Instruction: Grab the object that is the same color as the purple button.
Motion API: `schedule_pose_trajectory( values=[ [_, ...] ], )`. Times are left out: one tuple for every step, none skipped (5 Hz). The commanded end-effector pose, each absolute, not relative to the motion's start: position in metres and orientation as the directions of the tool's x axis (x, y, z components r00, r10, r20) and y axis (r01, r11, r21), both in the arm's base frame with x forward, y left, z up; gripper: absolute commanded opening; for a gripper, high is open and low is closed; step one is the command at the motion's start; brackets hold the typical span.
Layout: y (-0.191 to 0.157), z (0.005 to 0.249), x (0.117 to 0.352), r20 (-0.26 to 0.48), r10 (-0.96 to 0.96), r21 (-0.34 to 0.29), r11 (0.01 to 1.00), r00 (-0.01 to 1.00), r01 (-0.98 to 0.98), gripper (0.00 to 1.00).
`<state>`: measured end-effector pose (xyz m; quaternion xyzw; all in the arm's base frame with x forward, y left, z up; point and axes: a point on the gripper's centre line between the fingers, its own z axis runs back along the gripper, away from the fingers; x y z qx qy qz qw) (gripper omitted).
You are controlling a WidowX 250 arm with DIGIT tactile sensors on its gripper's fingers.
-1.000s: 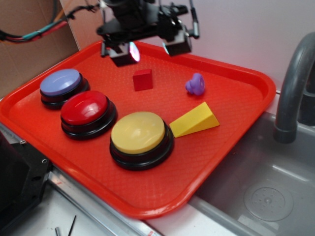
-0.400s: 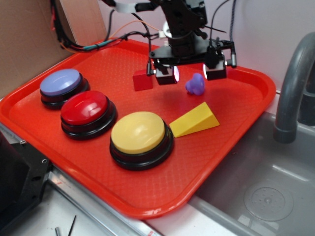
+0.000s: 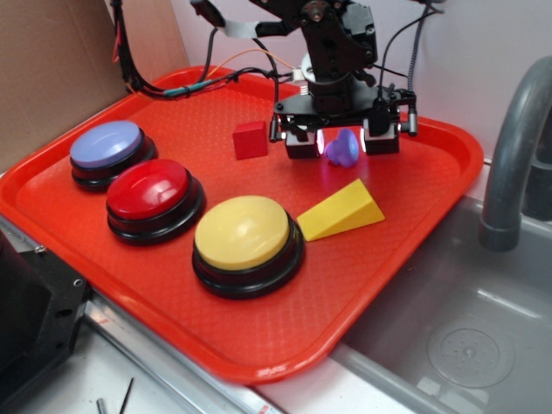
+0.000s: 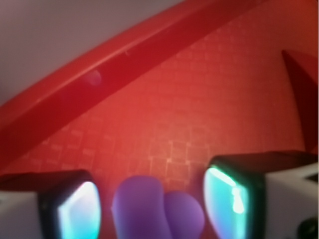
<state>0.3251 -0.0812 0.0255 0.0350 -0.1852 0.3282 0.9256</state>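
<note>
Purple piece [image 3: 342,148] on the tray [image 3: 414,198], between the fingers of the open, empty hand [image 3: 342,142]

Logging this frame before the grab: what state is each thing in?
tool: open, fingers on either side of the purple piece
purple piece: on the tray, not lifted
purple button: untouched
red cube: flat on the tray
yellow wedge: lying beside the yellow button

I see the knobby piece [image 3: 342,148] on the tray [image 3: 414,185] between my pincer [image 3: 342,142] fingers, the cube [image 3: 250,140] left of it, the wedge [image 3: 341,210] in front.
</note>
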Motion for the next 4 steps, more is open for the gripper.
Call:
schedule_pose_trajectory(
  values=[
    [-0.082,0.053,0.332,0.346,0.602,-0.082,0.783,0.719,-0.616,0.0],
    [-0.074,0.092,0.328,0.253,0.533,-0.055,0.841,0.808,-0.538,0.0],
    [-0.059,0.132,0.324,0.109,0.461,-0.071,0.887,0.881,-0.456,0.0],
    [-0.048,0.17,0.317,0.093,0.421,-0.061,0.907,0.902,-0.416,0.0]
  ],
)
